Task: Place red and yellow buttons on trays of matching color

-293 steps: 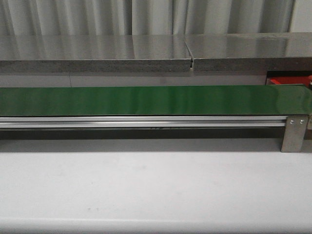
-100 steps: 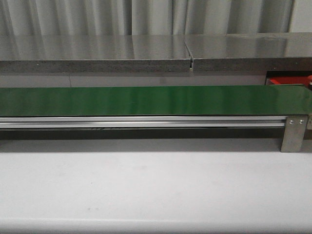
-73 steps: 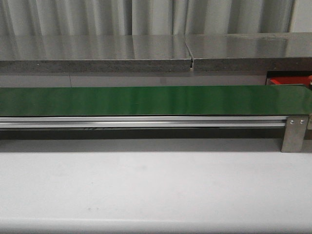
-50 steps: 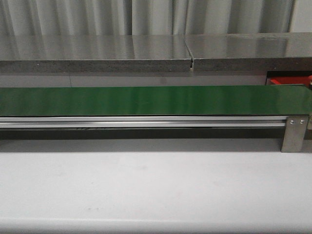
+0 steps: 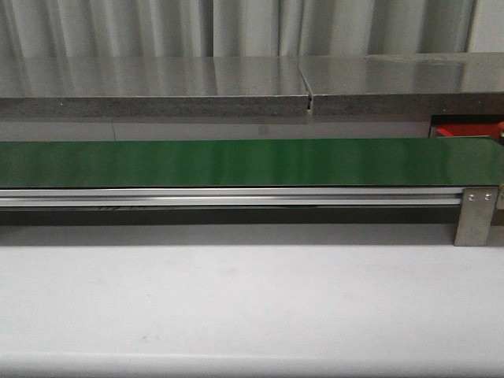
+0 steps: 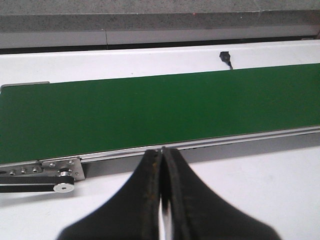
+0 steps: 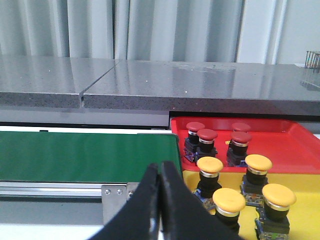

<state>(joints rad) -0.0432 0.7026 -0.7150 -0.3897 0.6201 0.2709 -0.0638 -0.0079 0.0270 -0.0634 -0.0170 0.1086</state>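
Looks nearly done from my end: red buttons (image 7: 207, 135) sit in the red tray (image 7: 290, 150), yellow buttons (image 7: 229, 200) in the yellow tray (image 7: 189, 181). Conveyor belt (image 5: 236, 161) carries nothing; left gripper (image 6: 161, 152) and right gripper (image 7: 160, 167) both pinched together, holding nothing.

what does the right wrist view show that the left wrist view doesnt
Only the right wrist view shows the red tray holding four red buttons, the yellow tray holding four yellow buttons, the grey counter with curtains behind, and the shut right gripper.

Only the left wrist view shows the belt's other end with its roller bracket, a black plug on the white surface beyond the belt, and the shut left gripper.

Both show the green conveyor belt, with no button on it.
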